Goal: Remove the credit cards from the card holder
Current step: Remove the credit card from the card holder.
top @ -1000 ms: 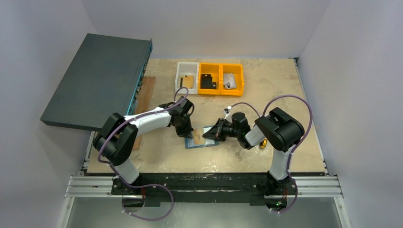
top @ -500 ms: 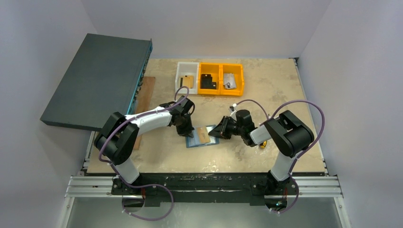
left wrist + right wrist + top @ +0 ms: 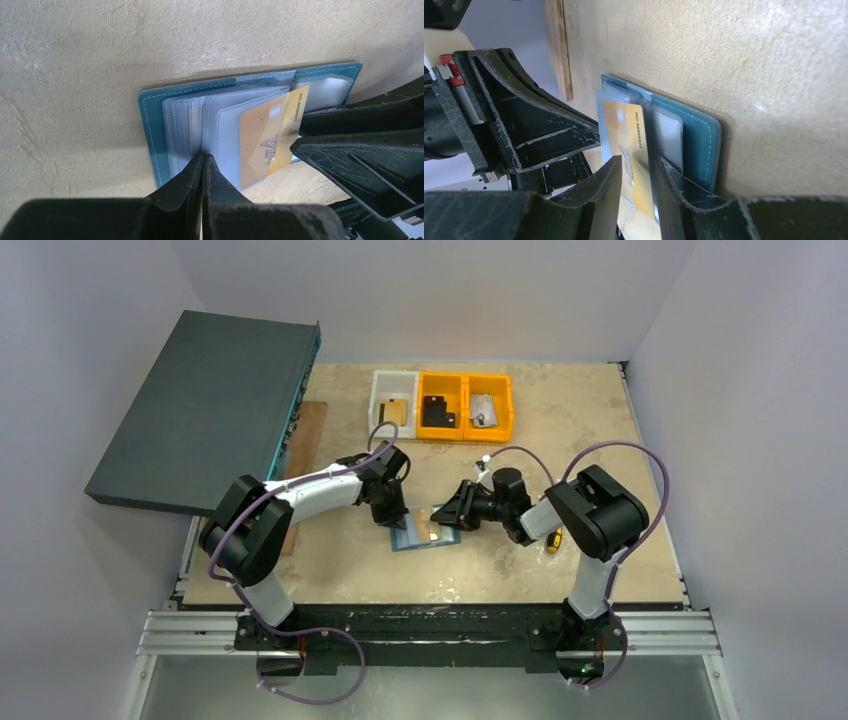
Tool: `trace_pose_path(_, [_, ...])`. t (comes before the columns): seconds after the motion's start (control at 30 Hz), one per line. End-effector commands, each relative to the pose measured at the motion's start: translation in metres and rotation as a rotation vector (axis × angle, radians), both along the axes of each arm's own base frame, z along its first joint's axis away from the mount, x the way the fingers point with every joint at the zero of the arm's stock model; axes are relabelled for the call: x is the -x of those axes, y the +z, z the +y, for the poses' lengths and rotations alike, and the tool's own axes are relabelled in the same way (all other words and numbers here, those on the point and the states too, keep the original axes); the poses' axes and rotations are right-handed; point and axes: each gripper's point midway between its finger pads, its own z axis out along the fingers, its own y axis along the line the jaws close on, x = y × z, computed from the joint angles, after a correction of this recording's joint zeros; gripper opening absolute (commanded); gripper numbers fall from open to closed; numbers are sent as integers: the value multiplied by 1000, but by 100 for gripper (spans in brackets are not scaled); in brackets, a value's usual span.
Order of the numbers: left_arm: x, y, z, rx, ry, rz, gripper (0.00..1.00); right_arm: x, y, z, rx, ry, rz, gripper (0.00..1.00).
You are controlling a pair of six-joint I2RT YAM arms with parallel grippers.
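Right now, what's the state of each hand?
Left hand: closed, tips pressed against the card holder.
Right hand: slightly open, straddling the gold card, not clamped on it.

left pincer (image 3: 204, 159) closed tight, tips down; right pincer (image 3: 637, 166) facing it, jaws slightly apart.

The card holder (image 3: 150, 125) is teal-blue with pale stitching along its edge, and its sleeves are cloudy grey-blue. The credit card (image 3: 262, 145) is gold-orange with grey lettering and dark digits. The bench (image 3: 75, 75) is mottled beige. The left end effector (image 3: 204, 159) and right end effector (image 3: 638, 164) are black with pale scuffs. At 12 o'clock sit a white bin (image 3: 395, 374) and orange bins (image 3: 466, 400).
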Motion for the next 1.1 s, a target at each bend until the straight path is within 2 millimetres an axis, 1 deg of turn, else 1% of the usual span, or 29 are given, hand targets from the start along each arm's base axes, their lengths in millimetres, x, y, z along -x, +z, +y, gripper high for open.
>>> trace_pose_path(0.0, [21,-45,51,-240,14,87,0,3,-3,11,-1,39,-2,31])
trace_pose_path(0.07, [21,-45,51,-239,13,86,0,4,-4,13,1,44,1,29])
trace_pose_path(0.13, [21,-45,51,-239,16,87,0,6,-7,12,3,43,11,24])
trace_pose_path(0.2, [21,-45,51,-239,14,87,0,8,-7,12,-5,48,21,16])
trace_pose_path(0.3, [21,-45,52,-241,18,89,0,7,-8,9,-4,38,25,1])
trace_pose_path(0.33, [22,-45,52,-243,17,91,0,8,-9,8,-1,33,26,0])
trace_pose_path(0.4, [23,-44,54,-251,22,89,0,5,-9,2,4,10,26,0])
trace_pose_path(0.63, [25,-44,58,-260,26,88,0,-9,-15,-33,88,-70,16,0])
trace_pose_path(0.7, [25,-43,58,-261,27,83,0,-11,-14,-37,106,-75,7,0])
trace_pose_path(0.9, [20,-37,55,-250,20,60,0,-14,-5,-41,124,-89,-17,0])
trace_pose_path(0.97, [17,-33,53,-238,12,50,0,-16,0,-42,133,-92,-30,0])
trace_pose_path(1.07, [14,-25,45,-210,-13,33,0,-17,13,-39,120,-75,-51,0])
